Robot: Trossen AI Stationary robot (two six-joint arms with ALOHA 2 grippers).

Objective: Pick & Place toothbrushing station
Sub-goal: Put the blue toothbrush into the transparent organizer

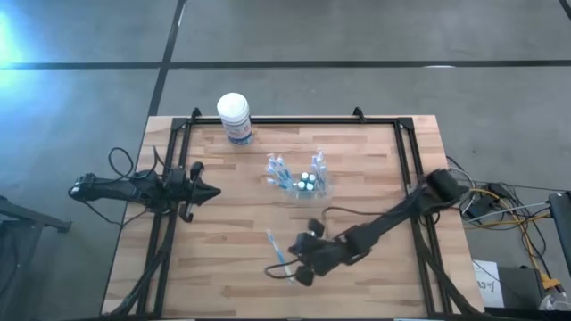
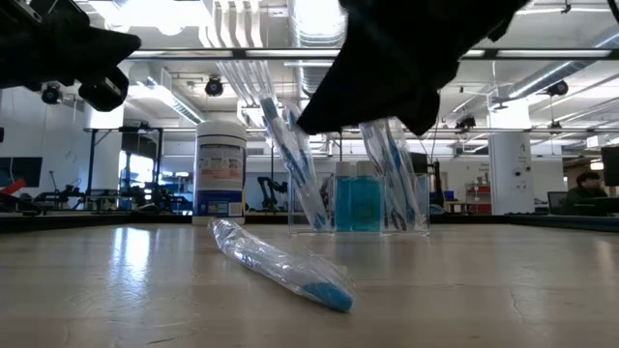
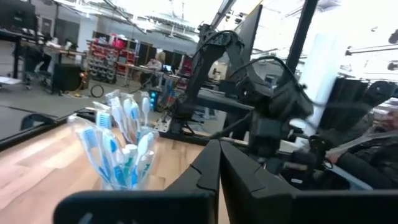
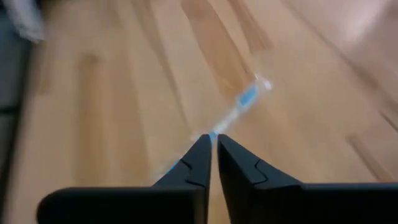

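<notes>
right end effector closed on nothing above a wrapped toothbrush near the front of the surface

my right end effector (image 1: 299, 267) is down low over the front middle of the wooden surface (image 1: 223, 267), and its two dark fingers (image 4: 199, 158) are drawn together on nothing, above a toothbrush (image 4: 239, 106) in a clear wrapper. in my right wrist view the blue-and-white brush runs out past the fingertips, lying along the wood grain, with its blue part beyond the tips. from above, the same brush (image 1: 277, 251) shows as a pale blue sliver just beside my right end effector. in the low view a wrapped toothbrush (image 2: 285, 266) lies flat on the wood with its blue end toward the camera, while my dark arm hangs above it.

the toothbrushing station (image 1: 301, 178), a small see-through holder, stands near the middle of the surface, well apart from my right end effector and farther back. several wrapped blue-and-white brushes lean in it at angles, and a blue block (image 2: 358, 203) sits in its middle section. my left wrist view sees it too (image 3: 121, 152).

a white-lidded round canister (image 1: 235, 118) with a blue label stands at the back edge, left of the holder.

my left end effector (image 1: 210, 191) waits at the left side of the surface, above it, with its fingers pressed together on nothing, pointing toward the holder.
</notes>
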